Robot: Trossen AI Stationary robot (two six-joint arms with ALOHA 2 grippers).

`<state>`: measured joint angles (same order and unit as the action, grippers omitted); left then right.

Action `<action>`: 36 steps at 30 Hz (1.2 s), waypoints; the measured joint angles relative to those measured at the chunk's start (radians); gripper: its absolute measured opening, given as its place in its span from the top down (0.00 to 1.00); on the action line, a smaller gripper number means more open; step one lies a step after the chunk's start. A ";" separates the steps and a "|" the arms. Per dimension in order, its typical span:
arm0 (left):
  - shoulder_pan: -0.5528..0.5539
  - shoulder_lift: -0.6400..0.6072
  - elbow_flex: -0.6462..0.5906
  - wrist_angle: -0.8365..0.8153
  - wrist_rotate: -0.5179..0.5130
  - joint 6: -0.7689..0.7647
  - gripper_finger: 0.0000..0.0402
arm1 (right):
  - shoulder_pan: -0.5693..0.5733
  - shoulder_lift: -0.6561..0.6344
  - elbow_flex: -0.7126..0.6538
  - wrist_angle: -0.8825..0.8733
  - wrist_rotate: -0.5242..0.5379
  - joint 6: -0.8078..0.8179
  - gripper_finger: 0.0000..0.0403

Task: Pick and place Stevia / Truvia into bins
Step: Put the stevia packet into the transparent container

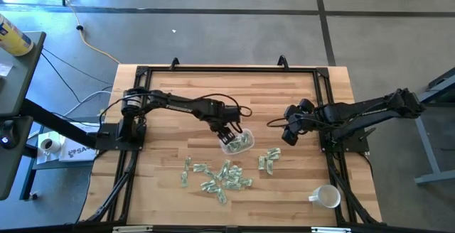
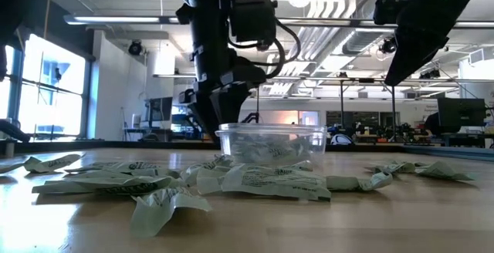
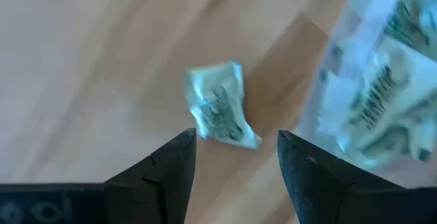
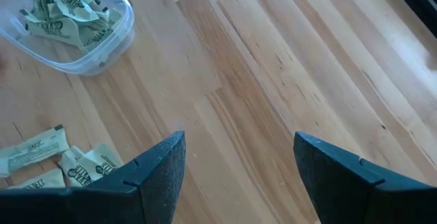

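table (image 1: 170, 91): light wood | on it: sachets (image 1: 220, 176), clear bowl (image 1: 238, 143), white mug (image 1: 326, 197)

A white mug (image 1: 328, 197) lies on the wooden table (image 1: 163, 112) near its corner.

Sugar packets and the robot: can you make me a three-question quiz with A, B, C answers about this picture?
1. Where is the white mug?
A. near the right arm's side, at the table's front corner
B. inside the bowl
C. under the left arm

2. How many clear bowls are on the table?
A. one
B. three
C. five

3. What is the left pincer doing?
A. squeezing the mug
B. open, with a loose sachet in front of it
C. shut tight on nothing

Answers: 1 A, the high view shows it there. 2 A, only one bowl appears. 3 B, its fingers stand apart around nothing.
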<state>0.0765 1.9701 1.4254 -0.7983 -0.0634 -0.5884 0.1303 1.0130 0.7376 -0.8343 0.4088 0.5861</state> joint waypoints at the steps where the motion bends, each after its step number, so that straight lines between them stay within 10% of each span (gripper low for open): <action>1: 0.003 0.000 0.000 0.003 -0.004 0.000 0.41 | 0.000 0.000 0.000 0.000 0.000 0.000 0.35; 17: 0.047 0.083 0.005 0.006 0.076 0.039 0.42 | 0.000 0.000 0.000 -0.019 0.004 0.005 0.35; 31: 0.063 0.078 0.000 0.009 -0.096 0.114 0.94 | 0.000 0.000 0.000 -0.022 0.062 0.016 0.35; 36: 0.060 0.041 0.016 -0.053 -0.102 0.111 0.93 | 0.000 0.000 0.000 -0.007 0.093 0.016 0.35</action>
<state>0.1362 2.0111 1.4414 -0.8510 -0.1654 -0.4771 0.1304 1.0130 0.7376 -0.8408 0.5020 0.6022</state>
